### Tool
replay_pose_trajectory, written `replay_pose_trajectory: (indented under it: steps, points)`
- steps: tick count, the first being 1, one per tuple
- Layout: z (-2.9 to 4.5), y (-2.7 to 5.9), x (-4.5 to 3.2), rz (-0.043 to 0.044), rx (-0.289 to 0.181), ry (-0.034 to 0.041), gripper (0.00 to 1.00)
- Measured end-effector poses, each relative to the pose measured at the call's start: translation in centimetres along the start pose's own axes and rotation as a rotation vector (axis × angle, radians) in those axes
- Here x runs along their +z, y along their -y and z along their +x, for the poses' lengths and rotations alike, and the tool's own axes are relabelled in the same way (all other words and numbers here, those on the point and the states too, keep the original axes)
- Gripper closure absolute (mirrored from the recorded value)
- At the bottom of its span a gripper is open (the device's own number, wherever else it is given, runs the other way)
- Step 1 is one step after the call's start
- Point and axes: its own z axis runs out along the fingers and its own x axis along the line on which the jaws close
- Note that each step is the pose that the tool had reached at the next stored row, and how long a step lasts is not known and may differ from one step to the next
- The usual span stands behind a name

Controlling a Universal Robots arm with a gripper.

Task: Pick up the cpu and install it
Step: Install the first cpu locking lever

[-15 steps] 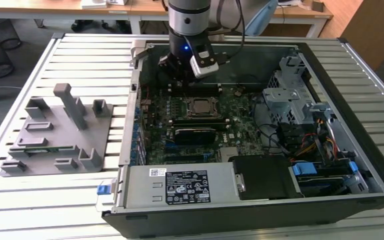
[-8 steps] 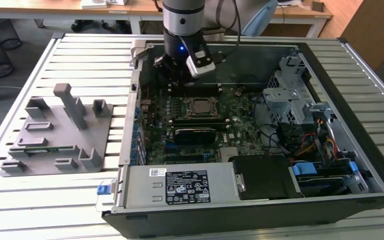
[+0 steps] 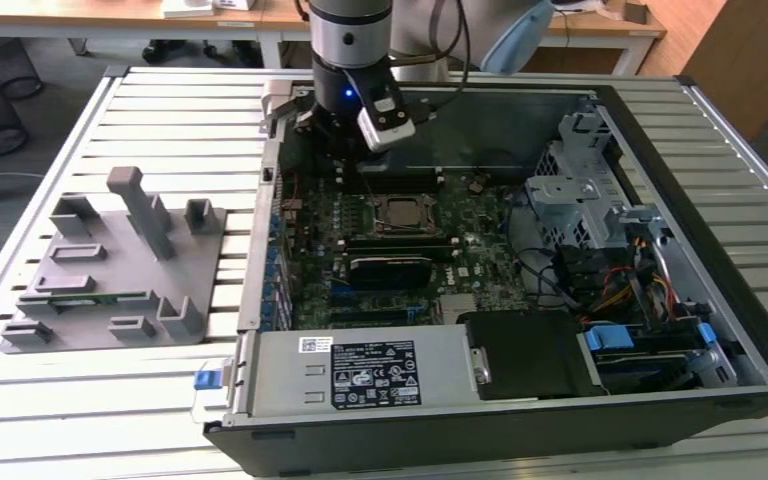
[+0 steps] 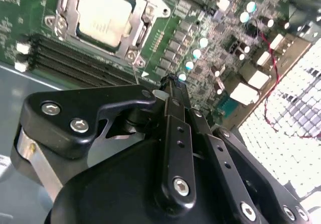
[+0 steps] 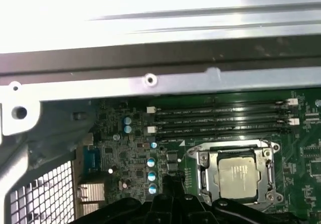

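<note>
The cpu (image 3: 398, 213) lies flat in the metal-framed socket (image 3: 373, 200) at the middle of the motherboard (image 3: 478, 250), silver top up. Both wrist views show the cpu (image 4: 105, 15) (image 5: 239, 176) seated in that frame. My gripper (image 3: 353, 160) hangs over the board's far part, between the socket and the case's rear wall, a little off the cpu and not touching it. In the second wrist view the black fingers (image 4: 173, 113) come together at the tip of the gripper (image 4: 170, 83) with nothing between them. The gripper (image 5: 168, 191) also shows in the first wrist view.
Empty memory slots (image 5: 220, 118) run beside the socket. The open computer case (image 3: 704, 200) walls in the board, with a drive cage (image 3: 584, 200) and a power supply (image 3: 357, 370). A grey fixture tray (image 3: 117, 270) holding a green memory stick (image 3: 91, 297) sits at the exterior view's left.
</note>
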Motion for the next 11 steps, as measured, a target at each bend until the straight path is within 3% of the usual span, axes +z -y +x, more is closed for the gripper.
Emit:
replay_pose_trajectory:
  steps: [11]
  points:
    - [0.32, -1.5, 0.06, 0.0004, -0.041, -0.0016, 0.89]
